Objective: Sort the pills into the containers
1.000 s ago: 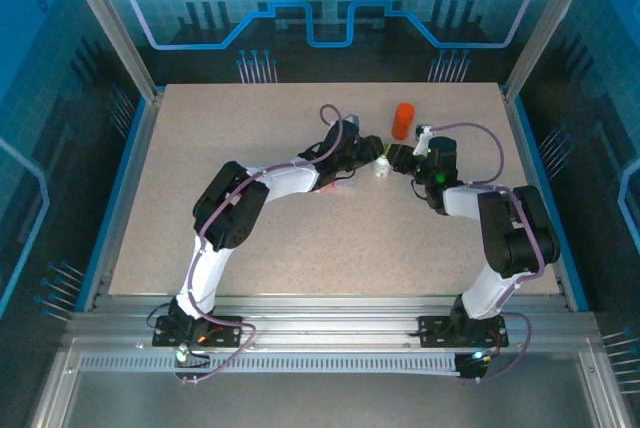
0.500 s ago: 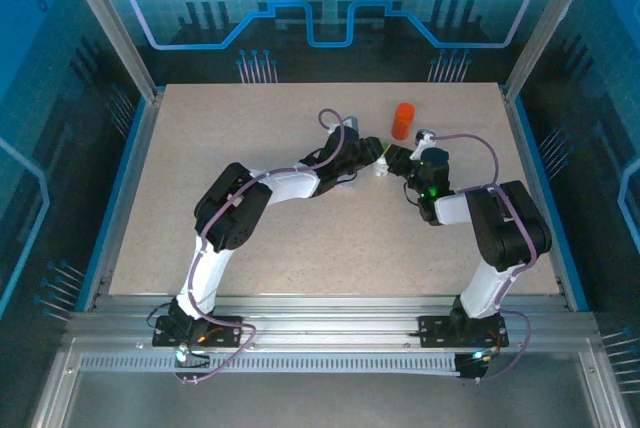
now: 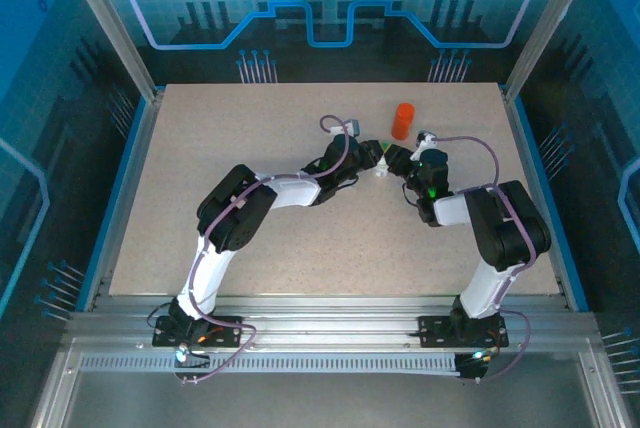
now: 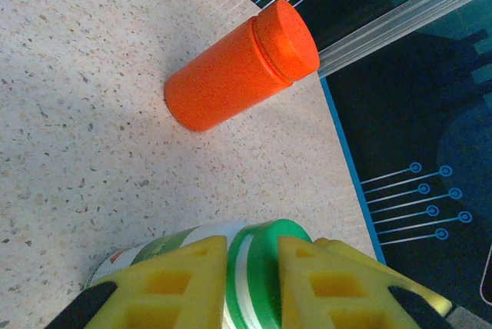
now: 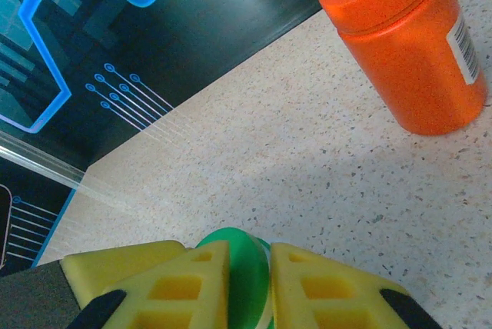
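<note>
**Both grippers clamped on one small bottle**

Near the middle of the speckled table (image 3: 250, 128), towards its far side, the two arms meet tip to tip over a white bottle (image 4: 146, 250) with a green cap (image 5: 231, 248). The left gripper (image 4: 252, 287) is closed on the bottle. Its yellow fingers (image 4: 165, 283) press in from either side, with the white body sticking out past one finger and the rim of the cap showing in the narrow gap. The right gripper (image 5: 247, 290) comes in from the opposite side and is pinched on the green cap, whose edge stands between its two yellow pads.

From above, the bottle is a small white and green spot between the two black wrists. The grippers face each other across it.

An orange bottle (image 3: 402, 120) stands upright just beyond them, closer to the back edge of the table. Its orange lid is on and it touches neither gripper. The right wrist camera shows a white label with a barcode on its side.

The left arm (image 3: 285, 188) stretches low across the table on the left of the held bottle. The pill box probably lies somewhere under that forearm, but I cannot tell its place for sure.
</note>
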You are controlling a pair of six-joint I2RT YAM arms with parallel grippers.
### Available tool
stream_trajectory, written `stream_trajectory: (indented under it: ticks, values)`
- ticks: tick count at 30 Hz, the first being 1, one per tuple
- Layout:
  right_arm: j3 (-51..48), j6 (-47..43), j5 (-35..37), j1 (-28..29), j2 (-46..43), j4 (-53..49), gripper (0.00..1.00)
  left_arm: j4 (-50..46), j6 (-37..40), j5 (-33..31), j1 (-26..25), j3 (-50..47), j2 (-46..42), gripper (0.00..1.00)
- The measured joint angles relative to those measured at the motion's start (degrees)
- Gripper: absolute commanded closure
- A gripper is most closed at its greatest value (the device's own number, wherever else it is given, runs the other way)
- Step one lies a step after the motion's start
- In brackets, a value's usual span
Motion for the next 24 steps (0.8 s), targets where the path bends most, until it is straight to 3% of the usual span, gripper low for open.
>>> stream_trajectory:
  ticks: [9,16,24]
  values:
    - [0.5,0.8,-1.2,-0.6,0.0,-1.0,0.76,0.2,2.8,0.1,0.0,0.3,0.2,0.73]
    - [2.3,1.2,-2.7,-1.4,-1.5,-6.8,0.74,-7.3,5.1,2.8,1.0,4.1,-0.1,0.69]
    - [7.6,-0.1,-4.0,-1.3,-3.2,-19.4,0.64,-17.1,7.1,4.9,2.4,5.4,-3.1,0.66]
